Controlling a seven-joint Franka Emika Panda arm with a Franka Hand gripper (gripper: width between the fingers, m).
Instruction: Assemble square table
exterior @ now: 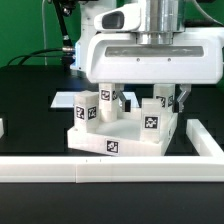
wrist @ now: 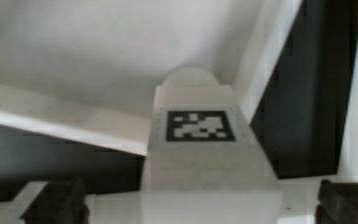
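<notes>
The white square tabletop [exterior: 120,140] lies upside down on the black table, with a tag on its near side. Several short white tagged legs stand in its corner sockets: one at the exterior view's left [exterior: 87,110], one behind it [exterior: 105,99], one at the front right [exterior: 150,122]. My gripper [exterior: 150,97] hangs over the front right leg [exterior: 161,104]. In the wrist view that tagged leg [wrist: 202,130] stands between my fingers [wrist: 51,200], with a dark gap on each side. My gripper [wrist: 197,205] is open around it.
The long white L-shaped border wall [exterior: 100,166] runs along the front and up the exterior view's right side [exterior: 205,140], close to the tabletop. The marker board [exterior: 64,100] lies flat behind the tabletop at the left. A white part [exterior: 2,127] shows at the left edge.
</notes>
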